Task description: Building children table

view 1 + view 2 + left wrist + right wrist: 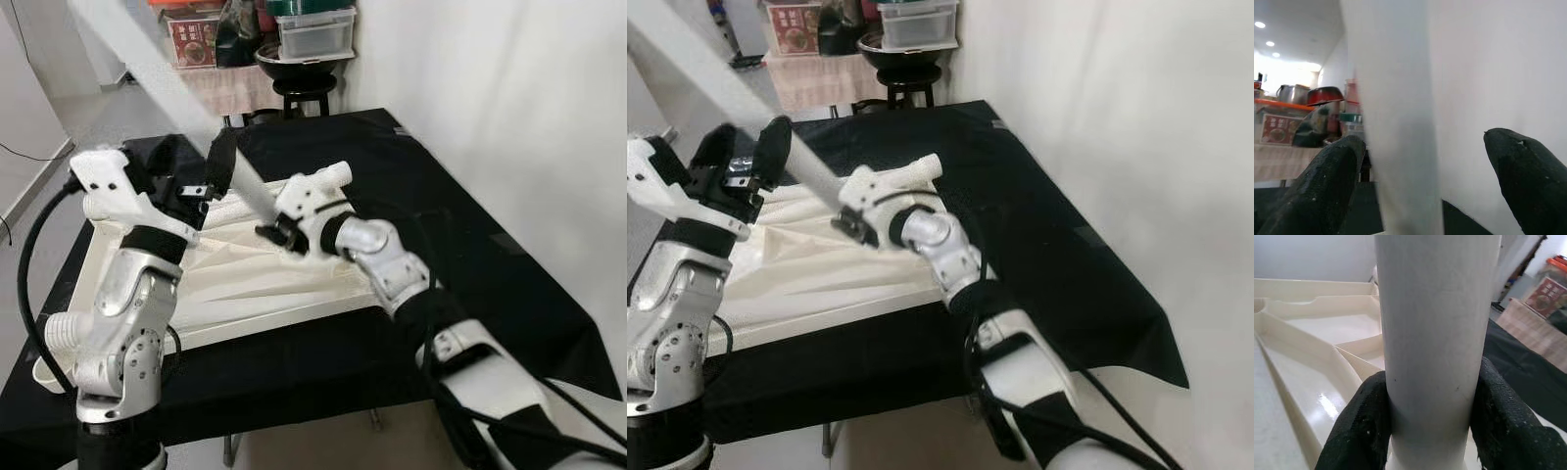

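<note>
1. Clamping the long white cylindrical plastic table leg [1435, 347], the right claw [1432, 421] holds it tilted over the upturned cream plastic tabletop [284, 284].
2. Left claw [1425, 181] gapes around the leg, pads apart from it.
3. Tabletop lies on the black-draped desk [460, 245].

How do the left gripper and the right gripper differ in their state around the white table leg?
The right gripper is shut on the white table leg, both fingers pressing it. The left gripper is open, with a gap beside the leg. The right one sits lower, nearer the tabletop. Both straddle the leg.
</note>
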You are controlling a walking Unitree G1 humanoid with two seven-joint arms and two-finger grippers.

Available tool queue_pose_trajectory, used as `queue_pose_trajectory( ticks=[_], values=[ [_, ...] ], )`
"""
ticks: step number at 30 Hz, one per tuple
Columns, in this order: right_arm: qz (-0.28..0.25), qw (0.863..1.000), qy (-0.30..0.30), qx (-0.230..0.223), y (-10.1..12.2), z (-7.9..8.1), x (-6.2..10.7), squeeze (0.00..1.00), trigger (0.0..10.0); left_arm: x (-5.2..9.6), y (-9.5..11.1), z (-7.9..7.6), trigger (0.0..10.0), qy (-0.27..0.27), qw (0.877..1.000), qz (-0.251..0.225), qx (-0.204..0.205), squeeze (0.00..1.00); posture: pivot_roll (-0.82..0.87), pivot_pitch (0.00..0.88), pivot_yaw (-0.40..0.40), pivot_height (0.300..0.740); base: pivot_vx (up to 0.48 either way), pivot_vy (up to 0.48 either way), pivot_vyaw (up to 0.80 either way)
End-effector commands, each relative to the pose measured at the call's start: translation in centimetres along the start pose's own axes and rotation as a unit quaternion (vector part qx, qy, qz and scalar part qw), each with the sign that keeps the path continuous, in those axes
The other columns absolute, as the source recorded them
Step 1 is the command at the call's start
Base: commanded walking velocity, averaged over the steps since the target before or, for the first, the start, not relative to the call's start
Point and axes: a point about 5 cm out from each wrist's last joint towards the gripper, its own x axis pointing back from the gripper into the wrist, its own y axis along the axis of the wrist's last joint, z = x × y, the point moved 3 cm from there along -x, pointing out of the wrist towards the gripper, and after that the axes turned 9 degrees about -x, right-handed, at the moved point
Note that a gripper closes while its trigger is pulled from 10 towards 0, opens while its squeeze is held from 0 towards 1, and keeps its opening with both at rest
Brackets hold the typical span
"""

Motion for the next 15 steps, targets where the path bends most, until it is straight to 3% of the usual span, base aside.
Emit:
queue_pose_trajectory(
  ticks=[1,5,6,8,9,10,12,15],
  values=[
    [-0.020,1.000,0.008,0.017,0.9,0.5,-0.2,0.00,10.0,-0.2,0.0,0.1,10.0,-0.010,1.000,0.008,-0.013,1.00,-0.10,0.000,0.063,0.740,0.000,0.000,0.00],
    [-0.029,0.999,0.022,0.031,1.0,1.9,-0.4,0.00,10.0,-1.0,0.8,-0.3,10.0,-0.027,0.999,0.000,-0.036,1.00,-0.09,0.000,0.072,0.740,0.000,0.000,0.00],
    [-0.030,0.999,0.022,0.030,1.0,2.1,-0.5,0.00,10.0,-1.2,1.0,-0.4,10.0,-0.031,0.999,-0.003,-0.035,0.56,-0.08,0.000,0.083,0.740,0.000,0.000,0.00],
    [-0.030,0.999,0.022,0.030,1.0,2.1,-0.5,0.00,10.0,-1.2,1.0,-0.4,10.0,-0.031,0.999,-0.003,-0.035,0.56,-0.08,0.000,0.083,0.740,0.000,0.000,0.00],
    [-0.029,0.999,0.020,0.028,0.8,2.3,-0.7,0.00,10.0,-1.3,1.2,-0.5,10.0,-0.034,0.999,-0.006,-0.030,0.00,-0.08,0.000,0.089,0.740,0.000,0.000,0.00],
    [-0.027,0.999,0.016,0.029,0.6,2.5,-0.7,0.00,10.0,-1.5,1.4,-0.7,8.9,-0.040,0.999,-0.007,-0.026,0.00,-0.08,0.000,0.090,0.740,0.000,0.000,0.00],
    [-0.028,0.999,0.015,0.023,0.3,3.0,-0.8,0.00,10.0,-1.5,1.3,-0.8,0.0,-0.044,0.999,-0.002,-0.022,0.00,-0.07,0.000,0.097,0.740,0.000,0.000,0.00],
    [-0.041,0.999,0.021,0.019,0.6,3.6,-0.7,0.00,10.0,-1.4,0.9,-0.8,0.0,-0.047,0.999,0.012,-0.019,0.00,-0.06,0.000,0.111,0.740,0.000,0.000,0.00]
  ],
)
